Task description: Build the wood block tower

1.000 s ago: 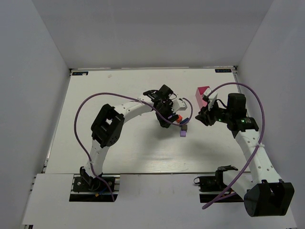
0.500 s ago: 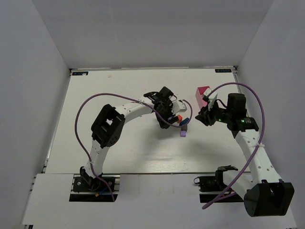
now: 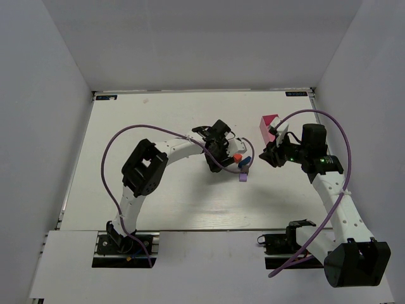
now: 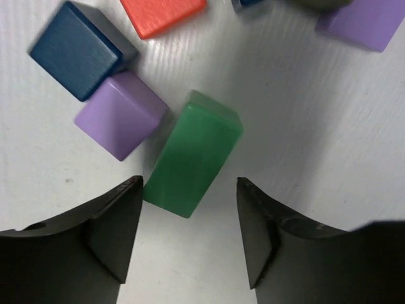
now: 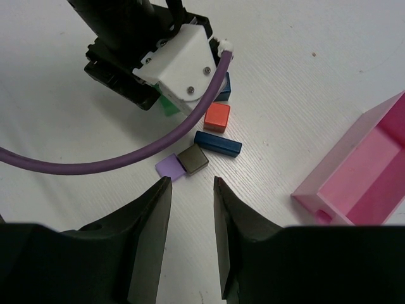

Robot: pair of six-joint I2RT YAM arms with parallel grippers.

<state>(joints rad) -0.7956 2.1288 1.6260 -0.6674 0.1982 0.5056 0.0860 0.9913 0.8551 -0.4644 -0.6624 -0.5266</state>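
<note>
No tower is seen yet: the blocks [image 3: 240, 166] are spread loose in a small cluster on the table [image 3: 126, 120], near its middle, between the two arms. In the left wrist view a green block [image 4: 193, 155] lies flat with a purple cube [image 4: 120, 123] touching its side, a blue block [image 4: 79, 50] just beyond that, and a red block [image 4: 163, 12] at the top edge. The left gripper [image 4: 190, 183] is held low over the near end of the green block, its jaws spread to either side of it; the block is not clamped, as bare table shows between it and the right-hand jaw. In the right wrist view a flat blue block [image 5: 218, 144], a brown block [image 5: 193, 158] and a purple piece [image 5: 168, 168] are seen close together; whether the brown one rests on the purple one or only beside it cannot be told. The right gripper [image 5: 192, 183] is held apart from the cluster with its jaws parted and nothing between them, and a pink tray [image 5: 364, 171] stands upright nearby. The task is judged to be at its start: a first pick of the green block is being lined up, and all the stacking is left to do.
</note>
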